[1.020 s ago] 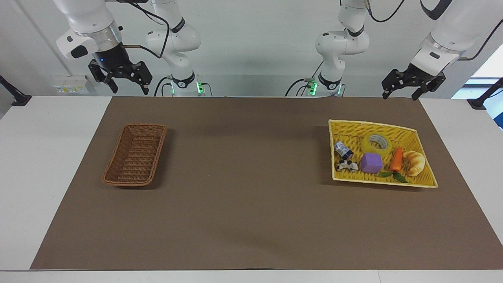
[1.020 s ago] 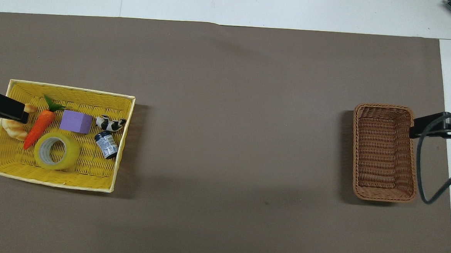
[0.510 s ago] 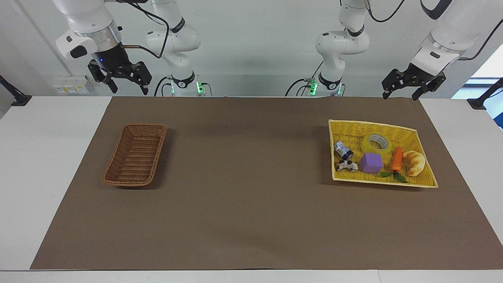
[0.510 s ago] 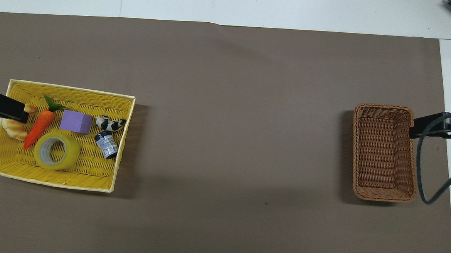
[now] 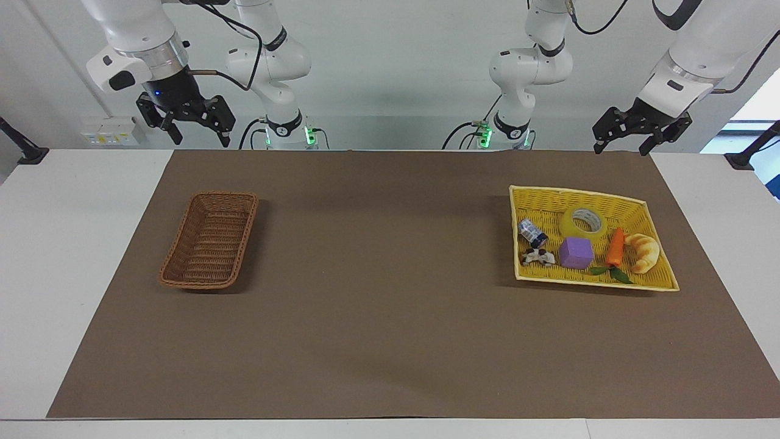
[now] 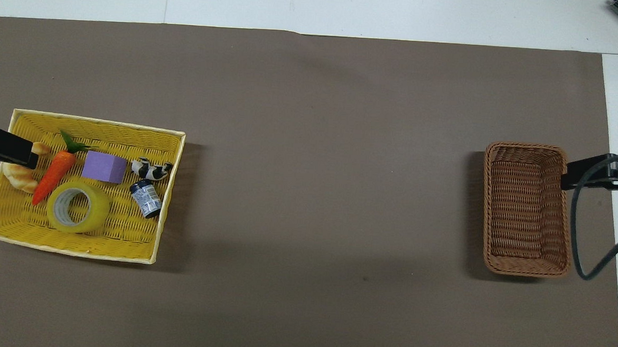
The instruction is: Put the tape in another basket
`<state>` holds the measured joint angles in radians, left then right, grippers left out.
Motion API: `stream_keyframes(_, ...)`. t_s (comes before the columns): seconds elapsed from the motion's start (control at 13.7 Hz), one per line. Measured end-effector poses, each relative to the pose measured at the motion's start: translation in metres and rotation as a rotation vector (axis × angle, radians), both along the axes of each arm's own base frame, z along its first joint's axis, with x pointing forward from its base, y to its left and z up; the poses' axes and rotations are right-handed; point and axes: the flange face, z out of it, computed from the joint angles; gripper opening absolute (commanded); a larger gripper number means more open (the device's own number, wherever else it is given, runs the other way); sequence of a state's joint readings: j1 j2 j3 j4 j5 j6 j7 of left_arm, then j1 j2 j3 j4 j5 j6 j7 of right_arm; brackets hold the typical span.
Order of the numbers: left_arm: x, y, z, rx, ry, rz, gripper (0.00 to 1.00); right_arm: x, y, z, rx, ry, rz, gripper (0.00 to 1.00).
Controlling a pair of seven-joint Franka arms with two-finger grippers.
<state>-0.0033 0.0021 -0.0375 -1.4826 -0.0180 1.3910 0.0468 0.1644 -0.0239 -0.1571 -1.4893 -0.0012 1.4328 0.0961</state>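
Note:
The tape (image 5: 571, 228), a yellow roll with a white core, lies flat in the yellow basket (image 5: 576, 192) at the left arm's end of the table; it also shows in the overhead view (image 6: 98, 211). The brown wicker basket (image 5: 210, 239) stands empty at the right arm's end, also seen in the overhead view (image 6: 527, 206). My left gripper (image 5: 620, 148) hangs open and empty, high up by the yellow basket's outer short end. My right gripper (image 5: 202, 140) hangs open and empty, high up near the brown basket.
In the yellow basket (image 6: 100, 123), beside the tape, lie a purple cube (image 5: 576, 253), a carrot (image 5: 615, 247), a croissant (image 5: 643, 252), a small can (image 5: 531, 233) and a cow toy (image 5: 537, 257). A brown mat (image 5: 378, 292) covers the table.

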Motion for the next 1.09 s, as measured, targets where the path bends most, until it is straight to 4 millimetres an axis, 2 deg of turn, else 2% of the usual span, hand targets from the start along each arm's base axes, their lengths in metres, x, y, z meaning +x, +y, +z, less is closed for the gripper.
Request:
stream_keyframes(0.36, 0.001, 0.003, -0.004, 0.0, 0.005, 0.005, 1.0, 0.0, 0.0, 0.0, 0.0, 0.0, 0.0, 1.0)
stream_keyframes(0.58, 0.003, 0.006, -0.013, 0.0, 0.01, 0.009, 1.0, 0.0, 0.0, 0.0, 0.0, 0.0, 0.0, 1.0)
stream_keyframes(0.87, 0.007, 0.012, -0.037, -0.001, 0.021, 0.001, 1.0, 0.0, 0.0, 0.0, 0.0, 0.0, 0.0, 1.0)
stream_keyframes(1.09, 0.011, 0.031, -0.063, -0.006, 0.018, -0.01, 1.0, 0.0, 0.0, 0.0, 0.0, 0.0, 0.0, 1.0)
